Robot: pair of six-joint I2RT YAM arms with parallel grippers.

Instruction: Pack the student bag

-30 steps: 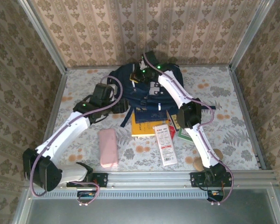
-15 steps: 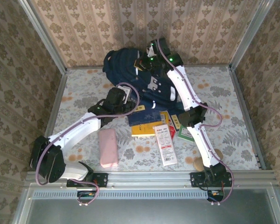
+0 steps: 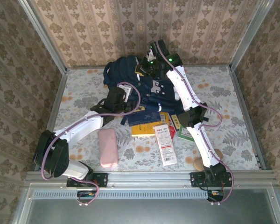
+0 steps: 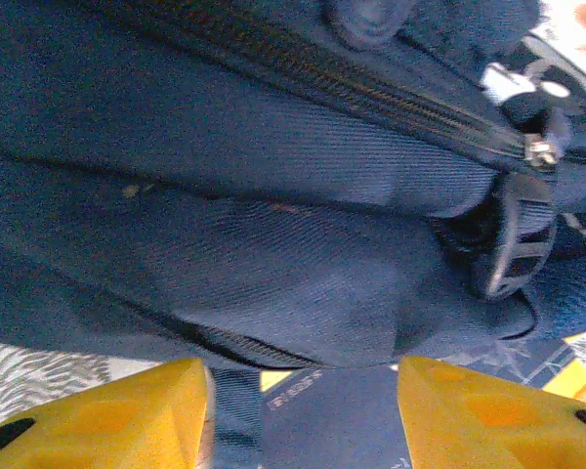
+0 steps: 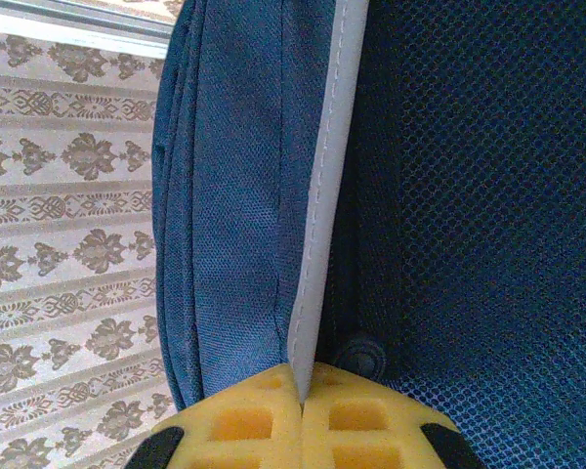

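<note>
The student bag (image 3: 130, 80), dark navy with white stripes, is pulled up by its top at the back of the table and tilts toward the wall. My right gripper (image 3: 143, 69) is shut on a grey-white stripe of the student bag (image 5: 317, 244); in the right wrist view the right gripper (image 5: 301, 376) has its yellow pads pressed together on that strip. My left gripper (image 3: 122, 103) sits at the bag's lower left edge. In the left wrist view the left gripper (image 4: 303, 379) stands open, the bag's navy fabric (image 4: 273, 195) just beyond its fingertips and a dark blue cover showing in the gap.
In front of the bag lie a yellow book (image 3: 144, 129), a white leaflet (image 3: 164, 143), a green book (image 3: 184, 134) and a pink case (image 3: 108, 147). A tan round object (image 3: 199, 163) rests by the right arm's base. Patterned walls close the back and sides.
The right gripper has lifted the bag's top up and back, so the bag went from lying flat to tilted. The left arm has moved right and nearer, to the bag's lower edge.
</note>
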